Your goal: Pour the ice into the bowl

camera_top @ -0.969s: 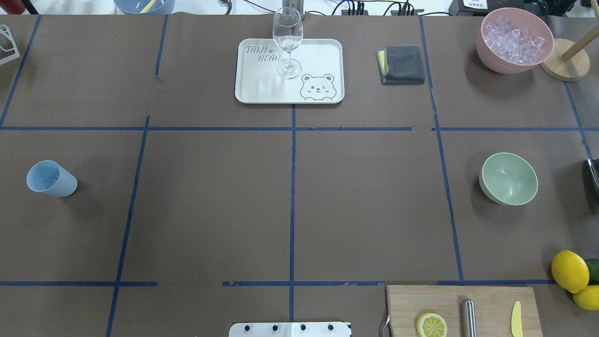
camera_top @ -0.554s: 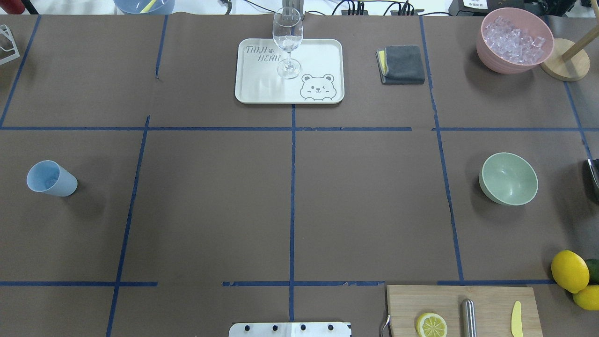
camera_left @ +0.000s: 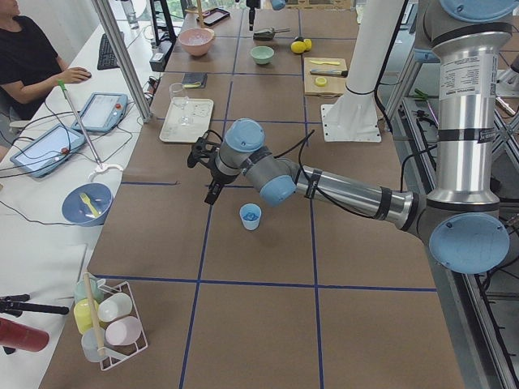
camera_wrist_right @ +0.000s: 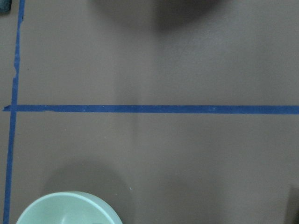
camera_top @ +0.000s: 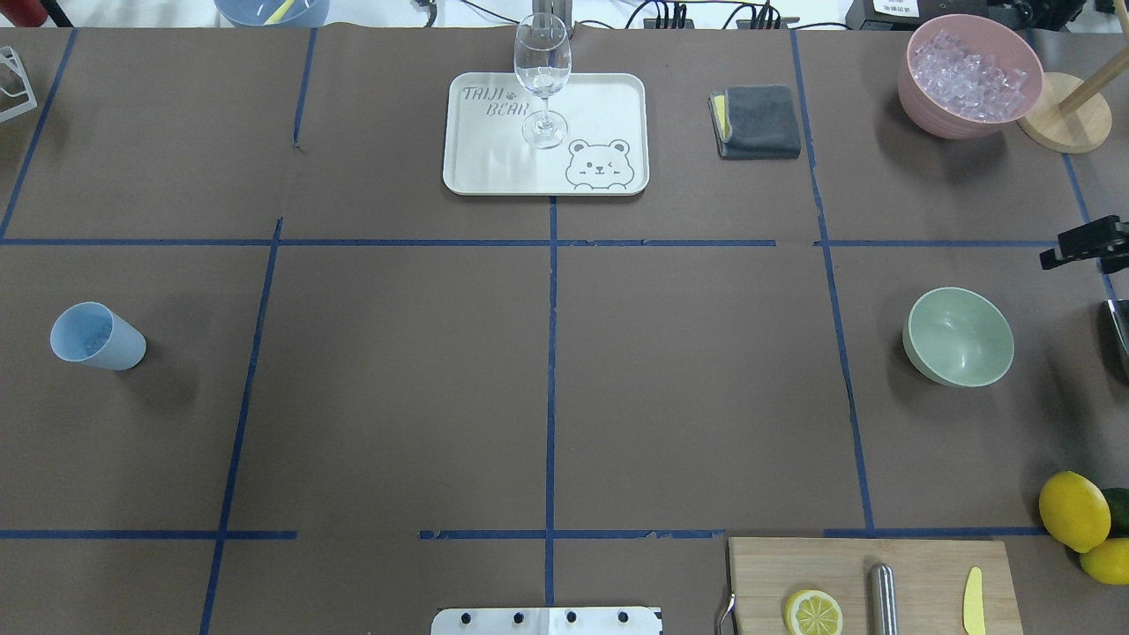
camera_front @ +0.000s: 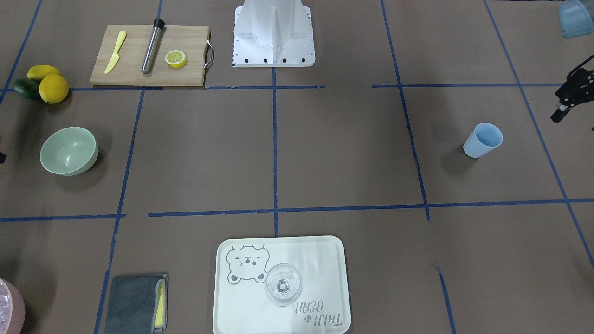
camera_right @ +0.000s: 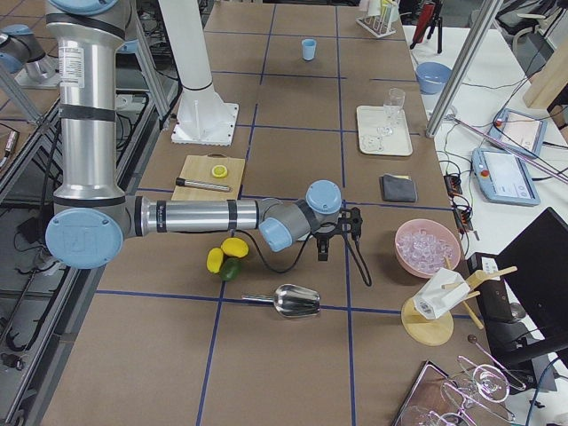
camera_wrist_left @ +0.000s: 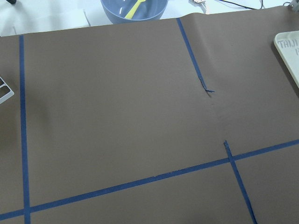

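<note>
No ice is seen in the bowl (camera_top: 959, 338), so nothing is poured yet. Ice (camera_top: 966, 75) is heaped in the pink container (camera_top: 917, 104), well beyond the bowl. The right gripper (camera_top: 1072, 251) is held just beside the bowl, the left gripper (camera_front: 567, 99) far across from it. Both stand wide open.

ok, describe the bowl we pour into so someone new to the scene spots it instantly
On the robot's right half of the table, look past the wooden cutting board toward the pink bowl full of ice. The bowl stands alone between them: pale mint green, matte and empty, unlike the pink one.
</note>
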